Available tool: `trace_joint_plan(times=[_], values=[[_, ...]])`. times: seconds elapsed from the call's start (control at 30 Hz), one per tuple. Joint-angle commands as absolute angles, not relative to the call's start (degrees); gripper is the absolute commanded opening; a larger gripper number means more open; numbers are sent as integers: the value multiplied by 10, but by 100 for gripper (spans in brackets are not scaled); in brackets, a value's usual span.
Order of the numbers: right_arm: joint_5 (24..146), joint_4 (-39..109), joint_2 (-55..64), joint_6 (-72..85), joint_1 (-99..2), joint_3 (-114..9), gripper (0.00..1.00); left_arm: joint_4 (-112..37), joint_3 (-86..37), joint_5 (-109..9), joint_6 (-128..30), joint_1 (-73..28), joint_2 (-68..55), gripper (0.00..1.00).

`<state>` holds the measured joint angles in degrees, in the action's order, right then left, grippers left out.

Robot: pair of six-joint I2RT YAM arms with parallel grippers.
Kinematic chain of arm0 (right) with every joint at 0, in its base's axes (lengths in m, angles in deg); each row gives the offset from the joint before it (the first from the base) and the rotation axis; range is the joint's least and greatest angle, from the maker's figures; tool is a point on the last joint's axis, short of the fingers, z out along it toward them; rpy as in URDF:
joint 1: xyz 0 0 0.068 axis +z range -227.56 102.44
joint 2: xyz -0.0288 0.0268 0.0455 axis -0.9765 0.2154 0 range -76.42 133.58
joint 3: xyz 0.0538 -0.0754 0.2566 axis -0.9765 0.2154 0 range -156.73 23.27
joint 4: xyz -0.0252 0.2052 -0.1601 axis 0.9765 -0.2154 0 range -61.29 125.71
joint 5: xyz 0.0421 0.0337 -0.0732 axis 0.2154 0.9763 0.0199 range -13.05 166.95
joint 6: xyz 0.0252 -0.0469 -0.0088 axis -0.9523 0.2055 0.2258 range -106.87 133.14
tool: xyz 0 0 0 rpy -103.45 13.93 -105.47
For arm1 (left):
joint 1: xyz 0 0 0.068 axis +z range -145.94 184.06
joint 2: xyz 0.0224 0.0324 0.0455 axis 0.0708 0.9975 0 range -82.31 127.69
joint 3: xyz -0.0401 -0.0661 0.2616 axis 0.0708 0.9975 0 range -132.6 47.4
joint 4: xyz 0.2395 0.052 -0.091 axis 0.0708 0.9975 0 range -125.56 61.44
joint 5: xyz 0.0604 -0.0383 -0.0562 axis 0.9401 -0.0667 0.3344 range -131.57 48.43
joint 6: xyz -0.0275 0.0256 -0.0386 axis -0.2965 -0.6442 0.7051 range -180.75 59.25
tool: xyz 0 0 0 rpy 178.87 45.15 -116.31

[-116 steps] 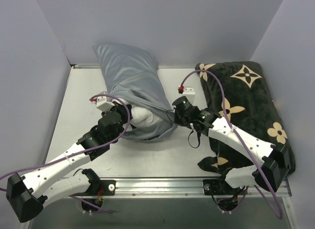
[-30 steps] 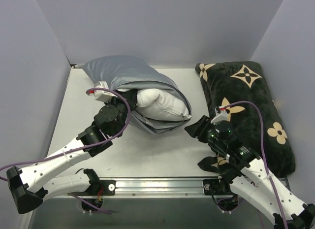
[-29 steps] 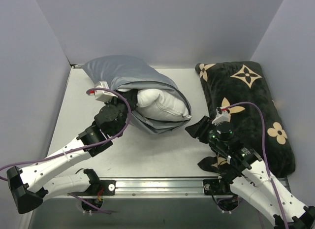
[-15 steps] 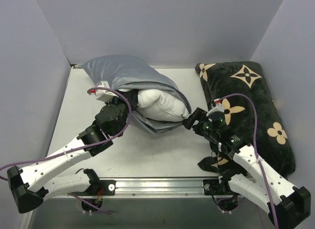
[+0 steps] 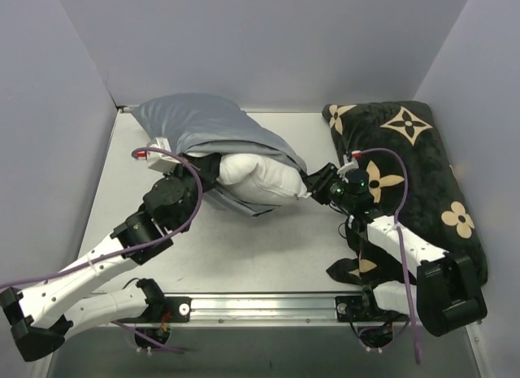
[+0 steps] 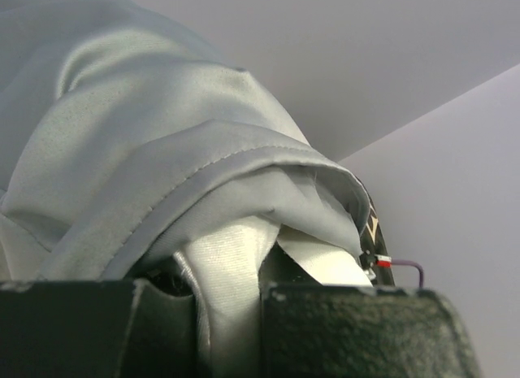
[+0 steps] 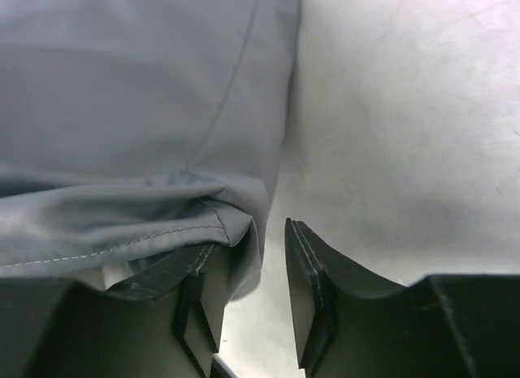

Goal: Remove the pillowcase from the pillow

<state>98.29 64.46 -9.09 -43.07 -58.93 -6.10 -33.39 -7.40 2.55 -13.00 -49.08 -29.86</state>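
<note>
The blue-grey pillowcase (image 5: 203, 124) lies at the back left, still over the far part of the white pillow (image 5: 260, 173), whose near end sticks out of the open mouth. My left gripper (image 5: 208, 170) is at the pillow's left side. In the left wrist view it (image 6: 227, 297) is shut on a fold of white pillow cloth (image 6: 223, 260), under the pillowcase (image 6: 122, 134). My right gripper (image 5: 313, 185) is at the mouth's right corner. In the right wrist view it (image 7: 253, 268) is open, with the pillowcase hem (image 7: 236, 223) hanging between the jaws against the left finger (image 7: 199, 309).
A black cushion with tan flower motifs (image 5: 414, 175) fills the right side, under my right arm. Grey walls close the back and both sides. The metal table (image 5: 268, 248) shows in front of the pillow.
My right arm has swung from the front right up to the pillowcase's open right corner. My left gripper has shifted a little left, and more white pillow shows.
</note>
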Motion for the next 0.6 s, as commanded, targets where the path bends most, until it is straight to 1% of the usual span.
trace_joint_plan(times=[0.0, 0.03, 0.1, 0.13, 0.2, 0.33, 0.43, 0.5, 0.53, 0.57], values=[[1059, 794, -36, -463, -610, -72, 33, -365, -112, -2, -112, -488, -348, 0], [1086, 810, -20, -466, -614, -78, 29, -359, -108, -10, -103, -488, -361, 0], [1106, 842, 31, -466, -616, -104, 28, -329, -103, -38, -95, -487, -372, 0], [1117, 840, 48, -454, -617, -118, 25, -315, -103, -47, -84, -487, -381, 0], [1132, 822, 92, -437, -616, -164, 22, -280, -99, -85, -68, -483, -391, 0], [1136, 783, 123, -399, -611, -232, 23, -211, -69, -151, -27, -481, -427, 0], [1134, 706, 138, -339, -598, -304, 23, -190, -1, -205, 17, -481, -457, 0], [1127, 615, 159, -279, -588, -354, 24, -188, 66, -230, 48, -481, -471, 0], [1117, 578, 168, -255, -574, -406, 26, -189, 93, -253, 61, -481, -480, 0], [1101, 493, 178, -203, -565, -432, 27, -193, 116, -265, 73, -481, -486, 0]])
